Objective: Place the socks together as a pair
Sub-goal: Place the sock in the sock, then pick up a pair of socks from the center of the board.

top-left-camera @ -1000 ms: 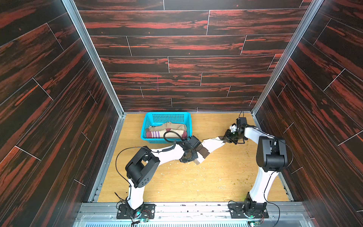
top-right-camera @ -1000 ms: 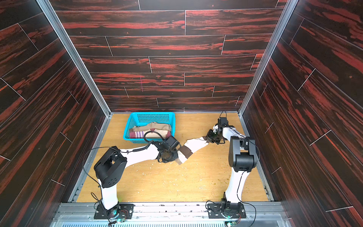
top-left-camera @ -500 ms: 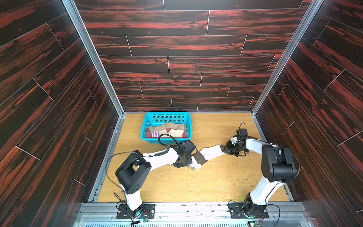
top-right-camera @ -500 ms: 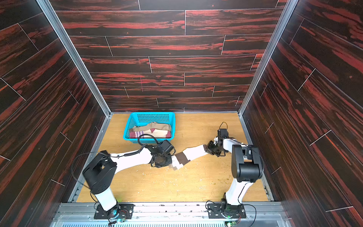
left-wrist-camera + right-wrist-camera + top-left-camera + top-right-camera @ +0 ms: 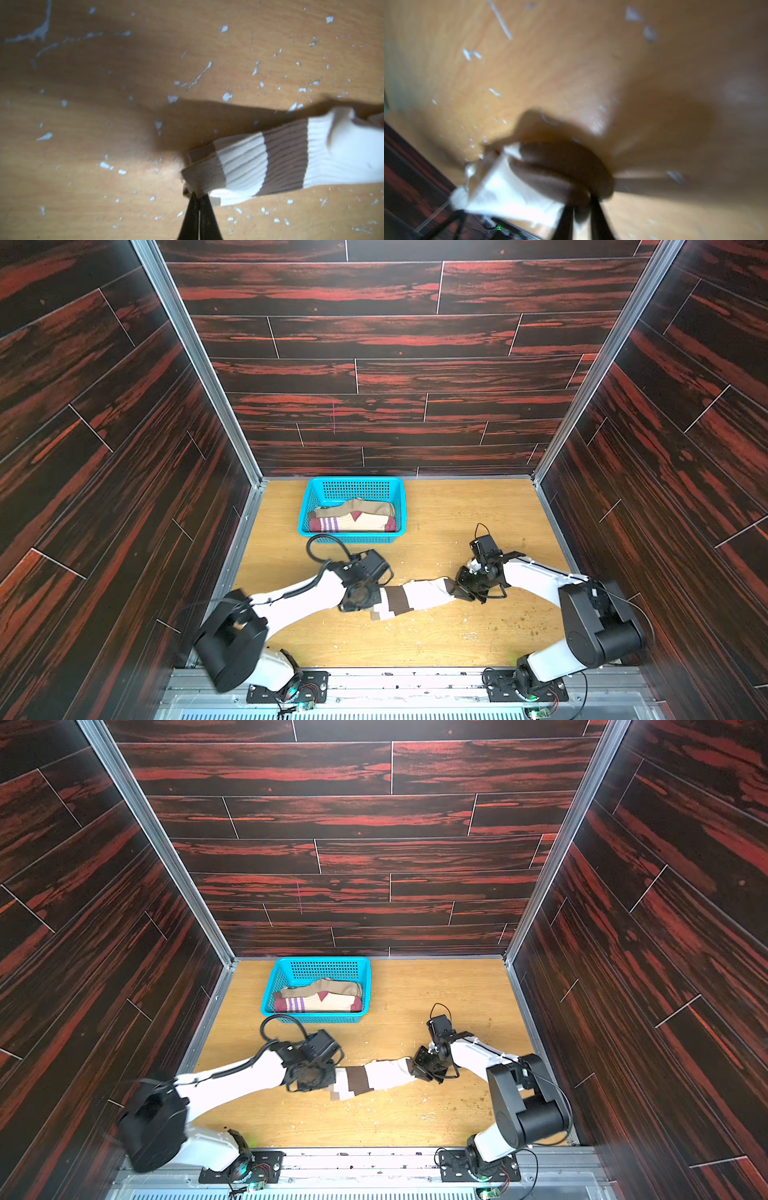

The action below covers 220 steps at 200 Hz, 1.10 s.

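Note:
Two white socks with brown bands [image 5: 415, 597] [image 5: 374, 1077] lie one on the other, stretched out on the wooden table between my arms. My left gripper [image 5: 375, 600] [image 5: 332, 1080] is shut on their cuff end; the left wrist view shows the stacked cuffs [image 5: 207, 168] pinched at the tips of my left gripper [image 5: 198, 195]. At the toe end is my right gripper [image 5: 453, 591] [image 5: 411, 1070]. The blurred right wrist view shows my right gripper [image 5: 581, 199] with its jaws a little apart and the brown toe [image 5: 560, 166] between them.
A blue basket [image 5: 353, 481] [image 5: 320, 960] stands at the back by the wall, holding tan socks [image 5: 357, 508] and a maroon-beige sock with purple stripes [image 5: 353, 524]. Dark wood-pattern walls close in on three sides. White flecks dot the table.
Both arms have carried the white socks toward the front. The right jaws, shut before, now stand slightly apart. The left grip is unchanged.

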{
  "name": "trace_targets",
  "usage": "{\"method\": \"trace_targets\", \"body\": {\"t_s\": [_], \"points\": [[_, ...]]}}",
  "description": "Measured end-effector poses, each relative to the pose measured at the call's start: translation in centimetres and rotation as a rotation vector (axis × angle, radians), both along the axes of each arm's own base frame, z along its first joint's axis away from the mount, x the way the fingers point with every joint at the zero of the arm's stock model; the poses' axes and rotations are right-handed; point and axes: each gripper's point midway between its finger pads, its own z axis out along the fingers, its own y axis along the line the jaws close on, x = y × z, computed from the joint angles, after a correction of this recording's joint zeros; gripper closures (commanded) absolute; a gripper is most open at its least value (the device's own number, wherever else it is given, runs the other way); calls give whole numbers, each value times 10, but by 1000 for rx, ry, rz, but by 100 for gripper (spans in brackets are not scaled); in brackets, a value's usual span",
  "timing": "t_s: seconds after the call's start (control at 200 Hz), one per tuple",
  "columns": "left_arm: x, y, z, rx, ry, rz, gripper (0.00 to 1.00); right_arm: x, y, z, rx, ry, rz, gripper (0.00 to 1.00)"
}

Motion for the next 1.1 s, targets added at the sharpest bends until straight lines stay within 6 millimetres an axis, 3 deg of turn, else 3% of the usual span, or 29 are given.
{"method": "trace_targets", "body": {"t_s": [0.12, 0.22, 0.406, 0.426, 0.451, 0.566, 0.782, 1.102], "points": [[-11, 4, 4, -39, -5, 15, 77, -2, -7, 3, -39, 10, -4, 57], [-14, -2, 12, -76, -25, 21, 56, -1, -12, 9, -73, 1, 7, 53], [-18, -20, 32, -170, -72, 46, 37, 7, -18, 27, -111, -66, 36, 49], [-18, -21, 34, -176, -75, 48, 25, 8, -17, 28, -112, -73, 42, 48], [-19, -22, 36, -188, -77, 59, 20, 10, -17, 28, -115, -78, 49, 48], [-21, -22, 38, -240, -92, 128, 17, 13, -16, 22, -121, -81, 79, 47], [-28, -15, 22, -212, -62, 243, 17, 19, -12, 6, -113, -88, 108, 47], [-32, -19, -16, -137, -15, 330, 22, 22, -5, -1, -77, -105, 123, 52]]}}
